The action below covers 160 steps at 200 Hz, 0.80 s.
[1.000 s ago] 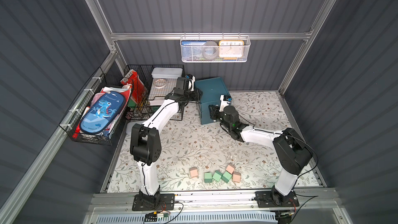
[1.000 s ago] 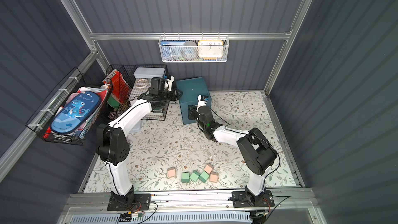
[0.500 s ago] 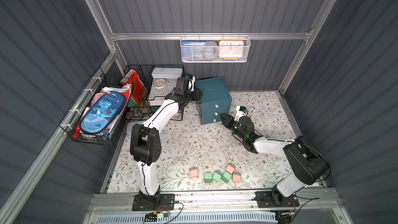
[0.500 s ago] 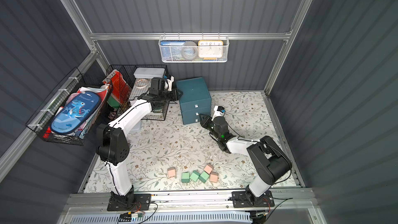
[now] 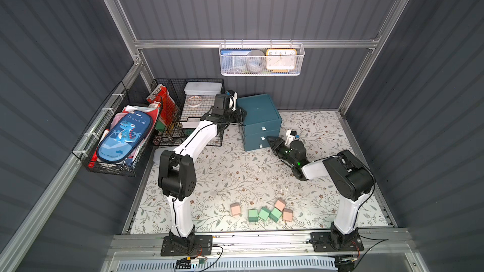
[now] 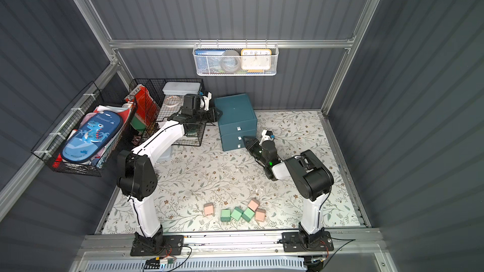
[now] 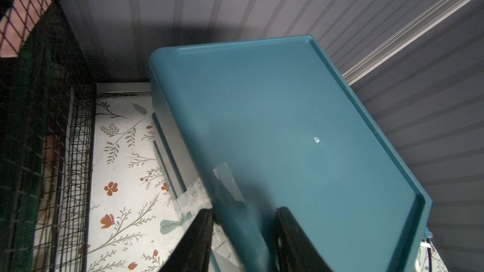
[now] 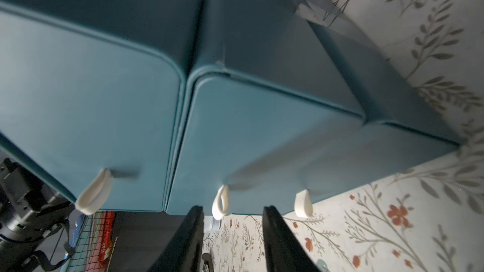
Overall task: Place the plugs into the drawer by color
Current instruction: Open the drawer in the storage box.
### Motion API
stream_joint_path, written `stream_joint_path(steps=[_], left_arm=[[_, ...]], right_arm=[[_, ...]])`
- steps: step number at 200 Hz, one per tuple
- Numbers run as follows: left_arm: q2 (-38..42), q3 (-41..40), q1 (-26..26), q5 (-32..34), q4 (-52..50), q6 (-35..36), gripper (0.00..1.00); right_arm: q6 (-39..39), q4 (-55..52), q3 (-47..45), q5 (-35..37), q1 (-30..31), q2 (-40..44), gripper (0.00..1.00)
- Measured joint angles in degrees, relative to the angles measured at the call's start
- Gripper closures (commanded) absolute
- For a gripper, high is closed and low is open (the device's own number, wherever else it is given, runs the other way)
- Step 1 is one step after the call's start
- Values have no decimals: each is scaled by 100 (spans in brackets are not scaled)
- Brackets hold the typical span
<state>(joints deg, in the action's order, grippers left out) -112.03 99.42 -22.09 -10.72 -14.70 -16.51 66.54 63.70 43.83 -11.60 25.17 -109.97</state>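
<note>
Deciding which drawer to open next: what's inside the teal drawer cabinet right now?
Nothing inside shows: all three drawers of the drawer cabinet look shut and their fronts are opaque. Three pink and three green plugs lie outside on the mat.

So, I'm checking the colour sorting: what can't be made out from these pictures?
Cabinet contents: every view, hidden behind its three drawer fronts.
Left gripper: top views, tips too small and dark against the cabinet; wrist view blurs the contact.
Plugs: top views only, too small for detail; just pink and green ones show.
</note>
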Motion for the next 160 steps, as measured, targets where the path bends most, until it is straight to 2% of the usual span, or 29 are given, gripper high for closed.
stream_joint_path(steps=[84, 144, 160], left_arm=[[-4, 0, 0, -17, -2, 0, 56], [-4, 0, 0, -17, -4, 0, 56], [-4, 0, 0, -17, -4, 0, 56]], right_arm=[[343, 225, 400, -378, 15, -339, 63], [446, 260, 492, -503, 28, -568, 79], [439, 254, 492, -509, 28, -568, 86]])
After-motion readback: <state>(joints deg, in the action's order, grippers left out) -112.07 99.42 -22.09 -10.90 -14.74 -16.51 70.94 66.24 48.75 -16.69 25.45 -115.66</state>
